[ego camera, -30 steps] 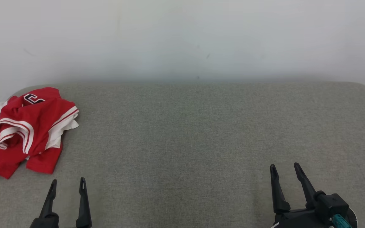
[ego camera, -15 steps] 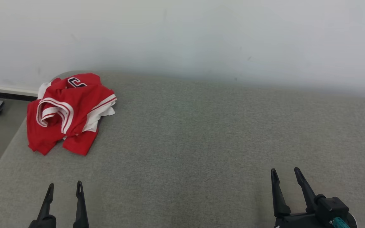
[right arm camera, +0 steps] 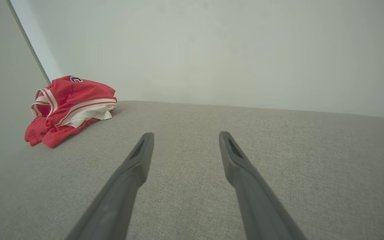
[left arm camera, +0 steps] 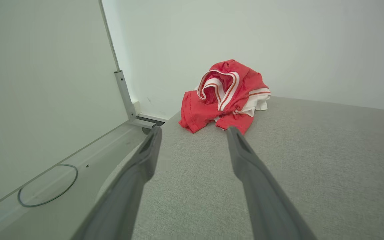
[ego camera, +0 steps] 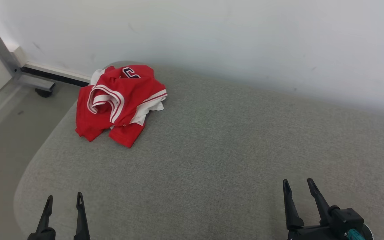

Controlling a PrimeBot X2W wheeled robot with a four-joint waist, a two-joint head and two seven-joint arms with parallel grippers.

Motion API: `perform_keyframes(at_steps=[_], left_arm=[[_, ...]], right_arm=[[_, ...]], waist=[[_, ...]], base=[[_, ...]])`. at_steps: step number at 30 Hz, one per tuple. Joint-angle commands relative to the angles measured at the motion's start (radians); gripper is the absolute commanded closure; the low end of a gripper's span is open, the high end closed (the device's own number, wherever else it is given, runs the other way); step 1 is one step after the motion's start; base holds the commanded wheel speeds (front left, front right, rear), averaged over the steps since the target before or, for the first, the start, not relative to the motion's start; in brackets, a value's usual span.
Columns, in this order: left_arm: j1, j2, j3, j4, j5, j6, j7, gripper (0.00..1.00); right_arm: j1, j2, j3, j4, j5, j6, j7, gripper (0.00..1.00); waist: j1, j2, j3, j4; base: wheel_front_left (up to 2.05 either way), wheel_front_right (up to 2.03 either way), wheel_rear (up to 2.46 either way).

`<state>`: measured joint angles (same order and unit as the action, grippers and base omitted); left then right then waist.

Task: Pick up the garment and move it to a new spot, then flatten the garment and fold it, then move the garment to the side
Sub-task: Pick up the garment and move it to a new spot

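Note:
The garment (ego camera: pixel 120 100) is a red jersey with white trim, crumpled in a heap at the far left corner of the grey fabric surface (ego camera: pixel 228 150). It also appears in the left wrist view (left arm camera: pixel 225 96) and the right wrist view (right arm camera: pixel 68 106). My left gripper (ego camera: pixel 63 198) is open at the near left edge, well short of the garment, with nothing between its fingers. My right gripper (ego camera: pixel 297 185) is open at the near right, far from the garment and empty.
A white wall (ego camera: pixel 245 40) runs along the back of the surface. On the left, the surface's rounded edge drops to the floor (ego camera: pixel 2 133). A metal frame on a caster (ego camera: pixel 43 91) stands on the floor by the wall.
The camera has turned left, so the garment sits more toward the middle of the head view and the floor shows. The garment has not moved and both grippers stay open.

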<state>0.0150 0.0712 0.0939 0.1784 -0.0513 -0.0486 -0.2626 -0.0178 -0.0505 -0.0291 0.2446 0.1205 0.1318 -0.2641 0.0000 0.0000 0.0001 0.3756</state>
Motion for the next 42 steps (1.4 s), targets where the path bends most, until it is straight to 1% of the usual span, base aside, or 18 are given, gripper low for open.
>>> perform_keyframes(at_steps=[1, 7, 13, 19, 23, 24, 31, 36, 42], left_arm=[[0.004, 0.003, 0.002, 0.003, -0.001, 0.002, -0.004, 0.0], [0.012, 0.005, 0.009, 0.006, -0.001, 0.005, -0.004, 0.0], [0.015, 0.007, 0.018, 0.011, -0.004, 0.011, -0.004, 0.0], [0.028, 0.0, 0.011, -0.006, -0.002, 0.028, -0.004, 0.0], [0.013, -0.003, 0.022, -0.016, -0.012, 0.041, -0.004, 0.0], [0.004, -0.001, 0.032, -0.02, -0.018, 0.046, -0.004, 0.0], [-0.095, 0.041, 0.074, -0.006, -0.052, 0.015, -0.004, 0.0], [-0.208, 0.087, 0.113, 0.008, -0.083, -0.001, -0.004, 0.0], [-0.357, 0.15, 0.146, 0.036, -0.115, -0.022, -0.003, 0.0]], right_arm=[[0.001, 0.001, 0.002, 0.002, 0.001, -0.002, -0.001, 0.0], [0.002, 0.0, 0.01, 0.008, 0.007, -0.002, -0.001, 0.0], [0.008, 0.0, 0.019, 0.009, 0.011, -0.002, -0.001, 0.0], [0.005, 0.001, 0.022, 0.01, 0.01, -0.002, -0.001, 0.0], [-0.005, 0.0, 0.028, 0.012, 0.004, -0.002, -0.001, 0.0], [-0.008, 0.0, 0.031, 0.012, 0.002, -0.002, -0.001, 0.0], [-0.031, 0.0, 0.031, 0.006, -0.013, -0.002, -0.001, 0.0], [-0.064, 0.001, 0.024, -0.002, -0.039, -0.002, -0.001, 0.0], [-0.096, 0.001, -0.013, -0.026, -0.05, -0.002, -0.001, 0.0]], waist=[[0.0, 0.0, 0.0, 0.043], [0.0, 0.0, -0.008, 0.085], [0.0, 0.0, -0.013, 0.109], [0.0, 0.0, -0.012, 0.112], [0.0, 0.0, -0.004, 0.097], [0.0, 0.0, -0.001, 0.089], [0.0, 0.0, 0.041, 0.011], [0.0, 0.0, 0.101, -0.071], [0.0, 0.0, 0.183, -0.165]], base=[[0.0, 0.0, 0.0], [0.0, 0.0, 0.0], [0.0, 0.0, 0.0], [0.0, 0.0, 0.0], [0.0, 0.0, 0.0], [0.0, 0.0, 0.0], [0.0, 0.0, 0.0], [0.0, 0.0, 0.0], [0.0, 0.0, 0.0]])
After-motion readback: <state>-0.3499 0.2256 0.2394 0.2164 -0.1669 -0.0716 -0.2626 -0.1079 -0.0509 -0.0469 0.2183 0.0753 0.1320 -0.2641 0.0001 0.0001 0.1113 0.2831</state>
